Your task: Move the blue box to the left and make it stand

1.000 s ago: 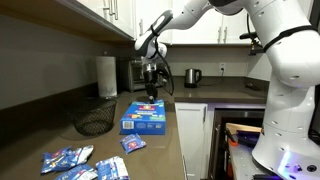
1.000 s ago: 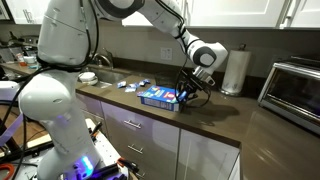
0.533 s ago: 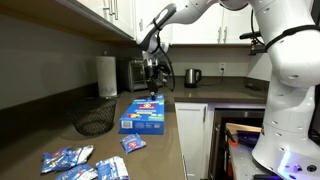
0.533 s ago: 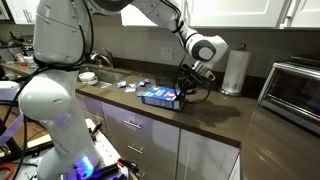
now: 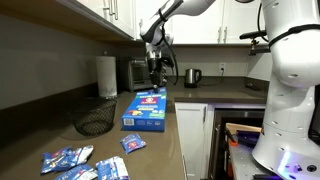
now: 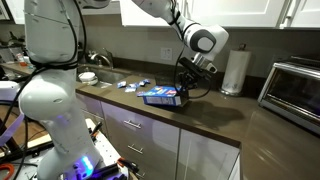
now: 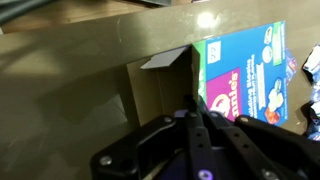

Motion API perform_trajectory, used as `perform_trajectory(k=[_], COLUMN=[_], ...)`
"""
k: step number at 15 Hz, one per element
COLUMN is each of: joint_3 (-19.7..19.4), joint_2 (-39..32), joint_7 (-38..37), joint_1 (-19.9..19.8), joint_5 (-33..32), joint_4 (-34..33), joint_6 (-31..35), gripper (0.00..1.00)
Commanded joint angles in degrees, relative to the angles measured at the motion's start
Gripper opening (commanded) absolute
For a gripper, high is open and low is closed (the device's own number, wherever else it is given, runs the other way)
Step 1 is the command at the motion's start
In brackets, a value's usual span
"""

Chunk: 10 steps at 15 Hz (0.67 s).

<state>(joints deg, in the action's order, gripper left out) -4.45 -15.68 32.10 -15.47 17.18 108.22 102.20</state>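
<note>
Jaws grip blue box [image 5: 146, 110] at its far edge (raised); open counter [image 5: 168, 146] beside.

The fingers [image 7: 180, 125] looked matt black; I couldn't tell plastic from metal. At their tips, the blue box [image 7: 245, 75] was printed cardboard with a faint sheen, and its flap showed plain, dull brown board. Under the fingers, the countertop [image 7: 80, 70] was dark, smooth and semi-glossy, catching a light. Well apart from them, in an exterior view, the basket [image 5: 94, 122] was black wire mesh and the snack packets [image 5: 68, 160] were crinkly, shiny film.
</note>
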Motion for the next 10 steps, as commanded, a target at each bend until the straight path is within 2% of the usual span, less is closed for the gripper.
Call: perform_trajectory(k=[1, 10], joint_3=[-1.07, -1.77], joint_2=[4.71, 12.07], joint_7=[-2.76, -9.50], joint_1=[1.58, 4.48], joint_5=[-3.19, -10.68], joint_4=[3.80, 9.25], joint_6=[3.14, 10.01], gripper=[0.00, 0.00])
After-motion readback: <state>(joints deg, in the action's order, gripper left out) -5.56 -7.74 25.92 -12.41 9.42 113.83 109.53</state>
